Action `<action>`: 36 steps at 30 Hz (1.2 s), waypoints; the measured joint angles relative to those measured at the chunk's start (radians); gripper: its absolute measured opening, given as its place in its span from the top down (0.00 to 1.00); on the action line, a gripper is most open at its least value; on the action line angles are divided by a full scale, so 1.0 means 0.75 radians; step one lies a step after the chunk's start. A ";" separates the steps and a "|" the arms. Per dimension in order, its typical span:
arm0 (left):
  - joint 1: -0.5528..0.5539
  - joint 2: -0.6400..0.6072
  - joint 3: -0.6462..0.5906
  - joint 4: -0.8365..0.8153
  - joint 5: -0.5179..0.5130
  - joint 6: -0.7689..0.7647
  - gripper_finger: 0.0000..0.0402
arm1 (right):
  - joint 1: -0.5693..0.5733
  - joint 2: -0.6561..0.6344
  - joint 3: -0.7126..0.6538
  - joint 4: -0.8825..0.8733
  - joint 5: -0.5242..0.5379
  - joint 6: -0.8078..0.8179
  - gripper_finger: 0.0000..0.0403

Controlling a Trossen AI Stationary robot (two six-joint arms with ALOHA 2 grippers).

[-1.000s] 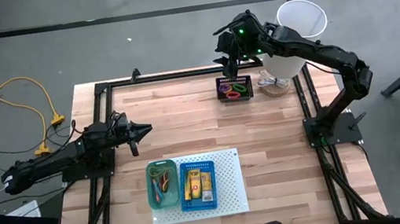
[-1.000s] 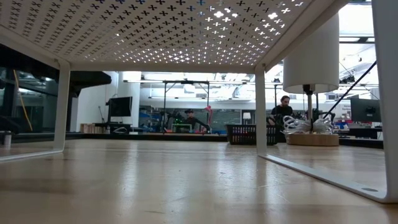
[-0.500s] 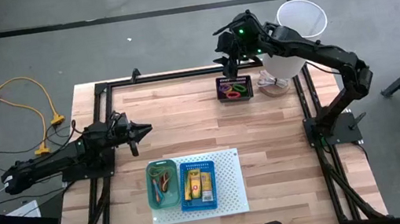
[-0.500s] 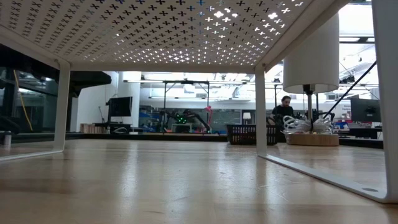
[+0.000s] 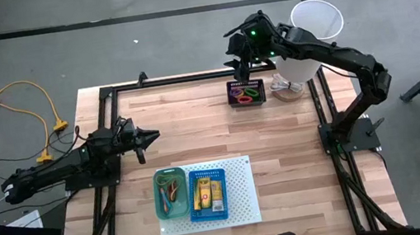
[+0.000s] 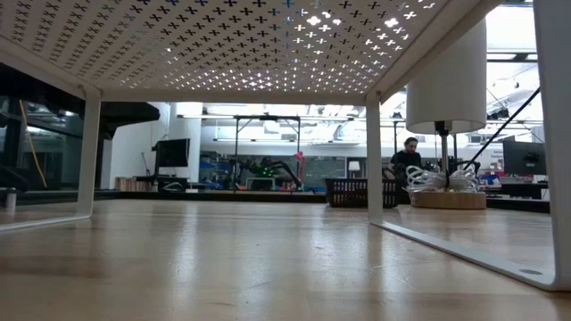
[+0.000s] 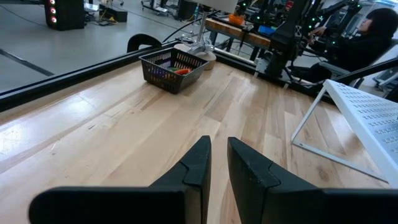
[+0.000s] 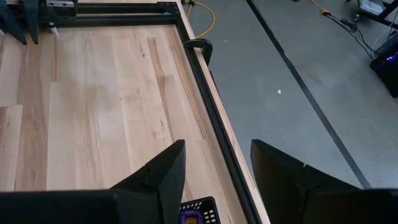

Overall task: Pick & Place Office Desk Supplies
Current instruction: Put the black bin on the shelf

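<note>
A black bin [image 5: 246, 93] holding bright plastic loops stands at the table's far right; it also shows in the left wrist view [image 7: 173, 67] and the low view [image 6: 355, 192]. My right gripper [image 5: 242, 67] hangs open above the bin's far edge, with nothing between its fingers [image 8: 214, 180]. A green bin [image 5: 171, 193] with rubber bands and a blue bin [image 5: 207, 194] with yellow-orange packets sit on the white perforated board [image 5: 240, 209] near the front edge. My left gripper [image 5: 143, 137] rests at the table's left, pointing toward the right, its fingers [image 7: 217, 165] a narrow gap apart and empty.
A white lamp [image 5: 314, 23] on a round wooden base [image 5: 289, 87] stands beside the black bin. Black frame rails [image 5: 187, 77] run round the table. Bare wood lies between the board and the black bin. A person [image 6: 409, 156] sits beyond the far edge.
</note>
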State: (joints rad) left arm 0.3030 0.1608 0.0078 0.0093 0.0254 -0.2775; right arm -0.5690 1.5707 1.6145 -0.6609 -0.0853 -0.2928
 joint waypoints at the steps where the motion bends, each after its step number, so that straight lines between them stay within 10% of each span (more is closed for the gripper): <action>1: 0.000 0.000 0.000 0.000 0.000 0.000 0.88 | 0.000 0.000 0.000 0.000 0.000 0.000 0.58; 36: 0.000 0.000 0.000 0.000 0.001 0.000 0.88 | 0.011 0.010 -0.017 -0.262 -0.167 -0.137 0.58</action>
State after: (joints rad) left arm 0.3028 0.1609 0.0078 0.0093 0.0257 -0.2775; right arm -0.5606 1.5780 1.6021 -0.8570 -0.2104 -0.3954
